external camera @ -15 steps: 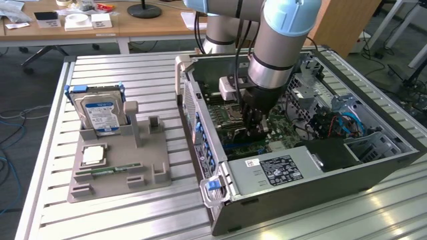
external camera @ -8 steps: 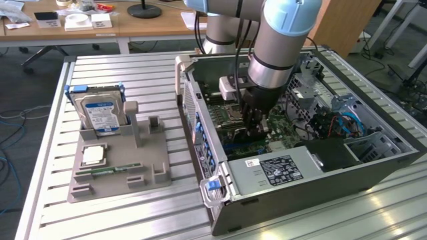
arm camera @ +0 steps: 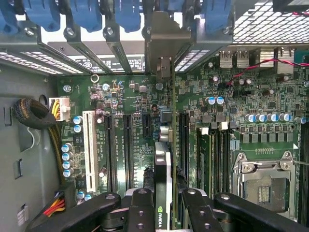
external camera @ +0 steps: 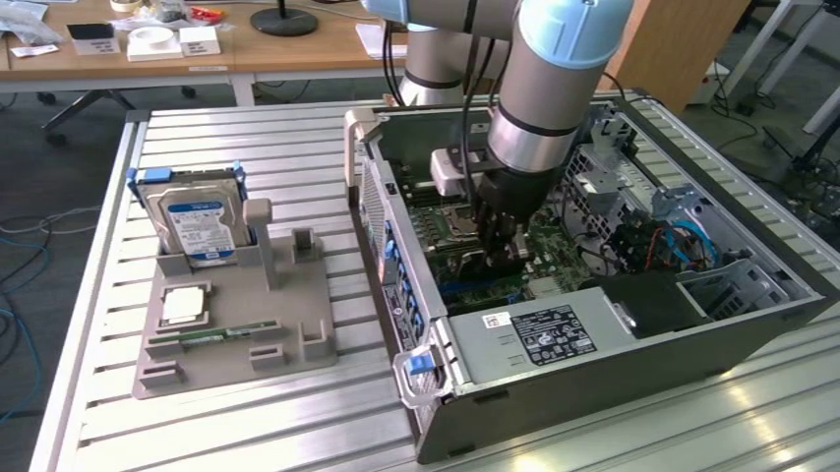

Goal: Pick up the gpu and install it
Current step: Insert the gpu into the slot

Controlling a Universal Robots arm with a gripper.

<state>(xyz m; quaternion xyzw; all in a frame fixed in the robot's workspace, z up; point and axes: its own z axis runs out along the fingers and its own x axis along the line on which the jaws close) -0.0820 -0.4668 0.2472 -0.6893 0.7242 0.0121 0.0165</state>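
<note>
- Left of the open computer case, a grey holder tray sits on the slatted bench, carrying an upright hard drive, a processor chip and a thin memory stick.
- Inside the case, the pincer reaches down toward the motherboard, its fingers pinching the gpu edge-on.
- The gpu stands upright over the board's expansion slots, its metal bracket up against the case's rear slot covers.
- Right of the gpu lies the processor socket.
</note>
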